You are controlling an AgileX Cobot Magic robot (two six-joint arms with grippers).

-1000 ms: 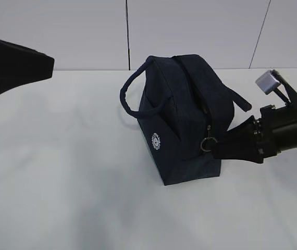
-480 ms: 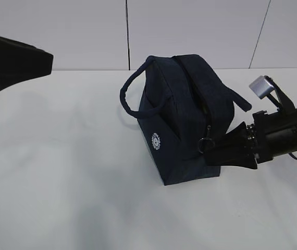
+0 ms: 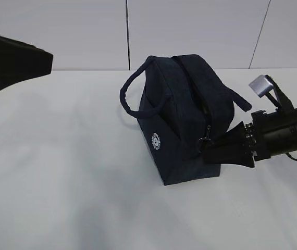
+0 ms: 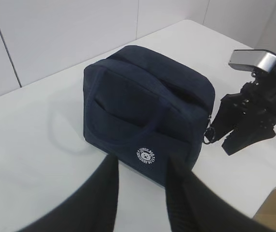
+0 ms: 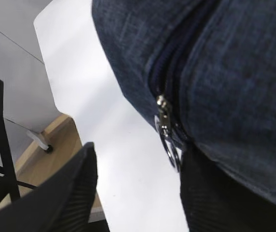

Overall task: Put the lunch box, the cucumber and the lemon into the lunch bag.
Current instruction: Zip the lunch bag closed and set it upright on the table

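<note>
**Right gripper at the zipper ring of the closed lunch bag**

The lunch bag stood at the centre of the exterior frame on the white table, zipped shut, its round white logo facing lower left. At its right end hung the metal ring pull. The right gripper reached in from the right edge, its fingers spread apart on either side of the ring without gripping it. The left gripper hovered at the upper left of the exterior frame, well apart from the bag, its fingers parted and empty.
</note>
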